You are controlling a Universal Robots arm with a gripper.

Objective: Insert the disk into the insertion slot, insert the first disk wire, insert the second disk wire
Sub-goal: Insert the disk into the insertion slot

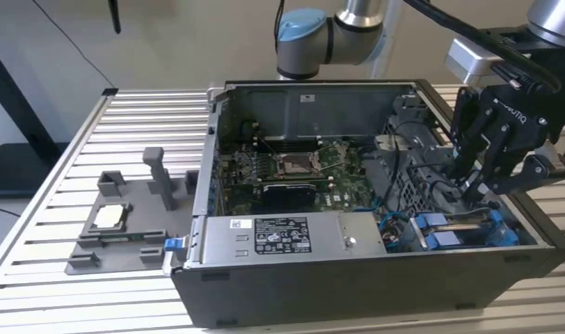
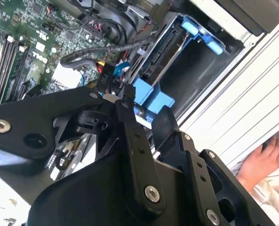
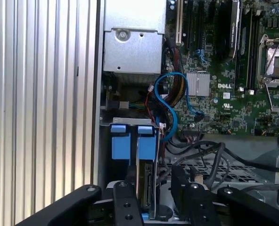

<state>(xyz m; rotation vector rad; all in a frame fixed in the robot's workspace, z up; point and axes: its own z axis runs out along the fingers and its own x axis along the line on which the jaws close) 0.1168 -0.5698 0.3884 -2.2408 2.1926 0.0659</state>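
The gripper [image 3: 153,175] stood released, its fingers [image 3: 177,181] spread either side of the disk [image 3: 147,186], neither visibly pressing it. The disk sat edge-up in the insertion slot [image 3: 130,121], its blue carrier [image 3: 147,143] beyond and the motherboard [image 3: 224,94] farther off.

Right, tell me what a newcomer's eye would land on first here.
The open computer case sits mid-table in the exterior view, its green motherboard bared. At that view's right, the black end effector hangs over the blue-framed disk. In the second wrist view, a person's hand rests outside the case.
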